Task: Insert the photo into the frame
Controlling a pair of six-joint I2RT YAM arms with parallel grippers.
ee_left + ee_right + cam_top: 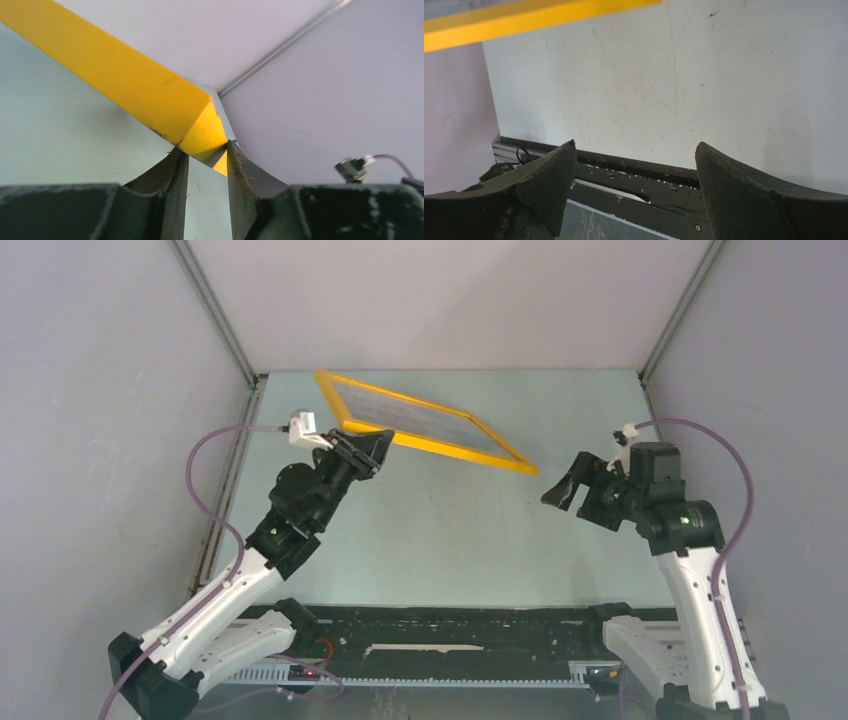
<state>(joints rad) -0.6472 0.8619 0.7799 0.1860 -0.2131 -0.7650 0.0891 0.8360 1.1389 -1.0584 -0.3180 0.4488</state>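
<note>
Pinching one frame (420, 420) by its near left edge, the left pincer (370, 450) holds it tilted, lifted off the counter (450, 530). Two pincers in all: the right pincer (560, 490) hangs just off the frame's right corner, apart from it, fingers spread. A grey streaky panel fills the frame; cannot tell if it is the photo
</note>
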